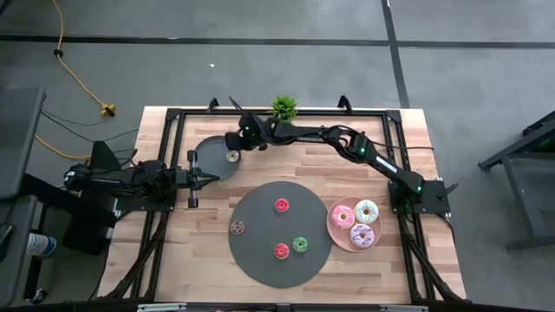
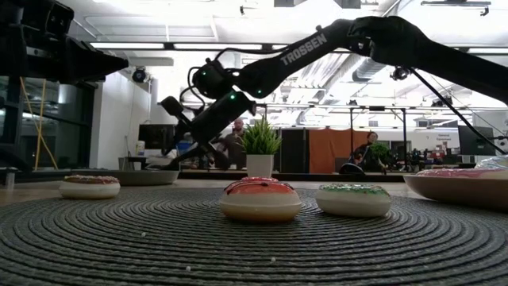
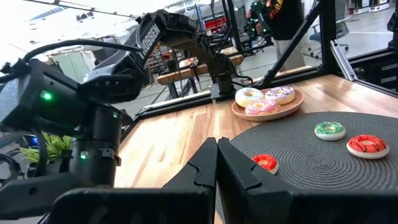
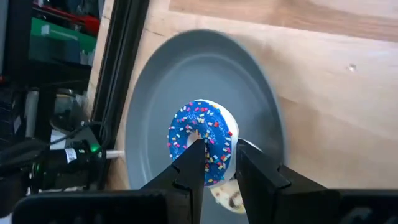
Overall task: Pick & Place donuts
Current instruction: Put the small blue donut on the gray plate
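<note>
1. Over the small grey plate at the far left of the table, the right gripper has its fingers closed on a blue sprinkled donut, pinching the ring's wall with one finger through the hole. A cream donut lies on the plate just beneath.
2. The grip takes only one side of the ring — if the fingers part while the donut hangs tilted, it could land on edge and roll off the shallow plate onto the wood.
3. A release from where it hangs now could drop the blue donut on the cream one, so that it stacks or knocks it aside.
4. The left gripper, fingers pressed together and holding nothing, waits just beside the plate's near rim; a wide swing by either arm risks contact.
5. Four tiny donuts remain on the round woven mat — two red, one green, one brown — and three larger frosted ones on the pink plate, so much of the task probably remains.
</note>
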You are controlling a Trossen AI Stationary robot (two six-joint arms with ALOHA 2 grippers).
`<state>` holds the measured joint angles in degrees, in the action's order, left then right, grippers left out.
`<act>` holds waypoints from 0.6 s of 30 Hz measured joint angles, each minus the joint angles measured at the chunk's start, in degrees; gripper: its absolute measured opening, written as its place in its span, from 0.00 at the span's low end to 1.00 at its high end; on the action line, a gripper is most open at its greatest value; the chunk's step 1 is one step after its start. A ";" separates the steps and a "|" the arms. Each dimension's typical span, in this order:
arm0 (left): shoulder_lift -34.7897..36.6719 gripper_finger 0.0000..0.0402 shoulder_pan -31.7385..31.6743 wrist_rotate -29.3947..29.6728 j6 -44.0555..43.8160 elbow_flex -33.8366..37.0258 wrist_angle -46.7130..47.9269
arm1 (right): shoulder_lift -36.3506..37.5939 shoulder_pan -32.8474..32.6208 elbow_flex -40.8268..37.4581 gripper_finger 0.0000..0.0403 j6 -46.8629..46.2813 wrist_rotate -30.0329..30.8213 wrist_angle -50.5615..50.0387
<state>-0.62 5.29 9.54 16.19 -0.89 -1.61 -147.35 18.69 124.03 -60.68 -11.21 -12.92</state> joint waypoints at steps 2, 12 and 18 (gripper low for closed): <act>0.01 0.00 0.00 0.00 0.00 0.00 0.01 | -0.12 -0.11 0.00 0.19 -0.87 0.19 0.33; 0.00 0.00 -0.01 0.02 0.00 0.02 0.01 | -0.90 -0.43 0.04 0.19 -1.89 3.22 0.94; 0.00 0.00 -0.01 0.02 0.00 0.00 0.01 | -0.90 -0.29 0.04 0.19 -1.91 3.92 0.87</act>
<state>-0.62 5.28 9.56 16.19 -0.88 -1.61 -148.24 18.39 124.07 -62.59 -7.29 -12.05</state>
